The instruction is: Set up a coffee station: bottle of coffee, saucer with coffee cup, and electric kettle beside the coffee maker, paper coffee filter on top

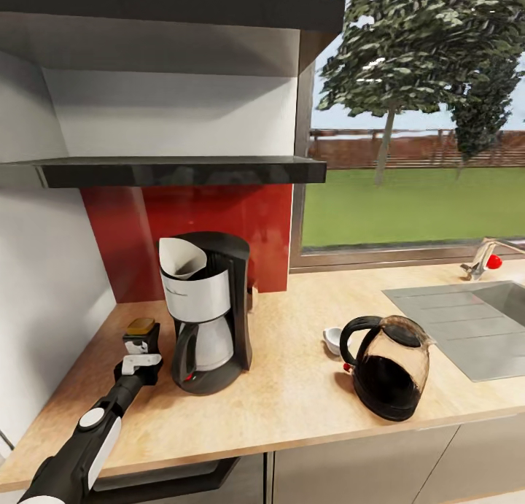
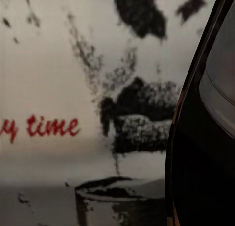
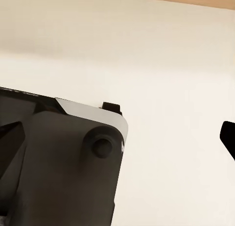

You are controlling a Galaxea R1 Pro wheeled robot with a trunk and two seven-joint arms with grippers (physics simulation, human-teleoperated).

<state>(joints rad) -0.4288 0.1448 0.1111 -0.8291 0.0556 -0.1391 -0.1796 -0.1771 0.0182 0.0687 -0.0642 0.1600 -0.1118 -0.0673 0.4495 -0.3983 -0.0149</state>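
The coffee maker [image 1: 210, 311] stands on the kitchen countertop [image 1: 292, 394] before the red backsplash. A white paper coffee filter [image 1: 181, 258] sits in its top. To the maker's left stands the bottle of coffee [image 1: 141, 334], its base on the counter. My left gripper [image 1: 138, 360] is shut on it; the left wrist view shows its label [image 2: 73, 113] with red lettering very close. The electric kettle [image 1: 388, 369] stands on the counter further right. Behind its handle shows a small white piece [image 1: 332, 338], cup or saucer I cannot tell. A black fingertip [image 3: 228, 137] shows in the right wrist view.
The black kitchen shelf [image 1: 182, 171] hangs above the coffee maker. A steel sink [image 1: 467, 329] and a faucet [image 1: 483, 260] lie at the right under the window. A white wall bounds the counter on the left. Part of the robot's body [image 3: 63, 167] shows in the right wrist view.
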